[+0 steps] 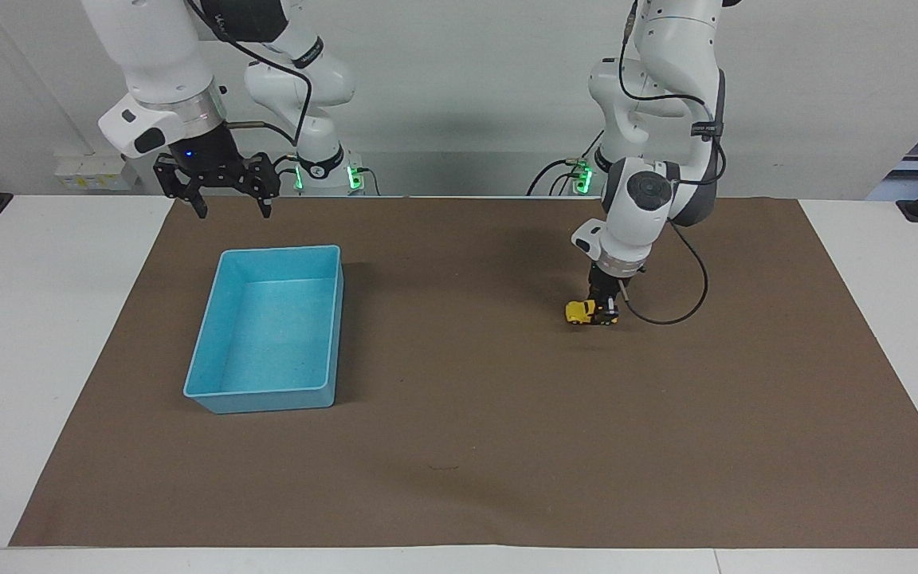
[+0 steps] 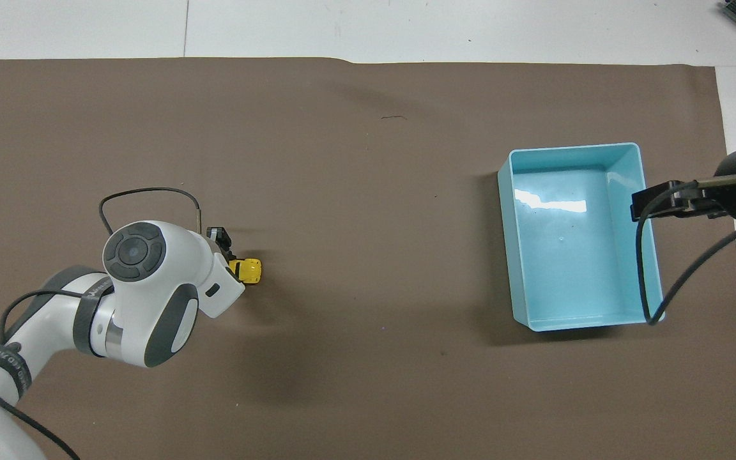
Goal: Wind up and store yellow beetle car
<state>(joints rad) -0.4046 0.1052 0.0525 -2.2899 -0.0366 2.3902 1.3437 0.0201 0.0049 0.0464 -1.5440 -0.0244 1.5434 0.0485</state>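
The yellow beetle car (image 1: pixel 581 312) stands on the brown mat toward the left arm's end of the table, its yellow nose pointing at the blue bin. My left gripper (image 1: pixel 604 311) reaches straight down and is shut on the car's rear half. In the overhead view only the car's front (image 2: pixel 251 270) shows; the left wrist hides the rest. My right gripper (image 1: pixel 229 209) hangs open and empty above the mat, just over the edge of the bin that is nearest the robots.
An empty light-blue bin (image 1: pixel 280 250) sits on the mat toward the right arm's end. The brown mat (image 1: pixel 459 446) covers most of the white table. A black cable loops beside the left gripper.
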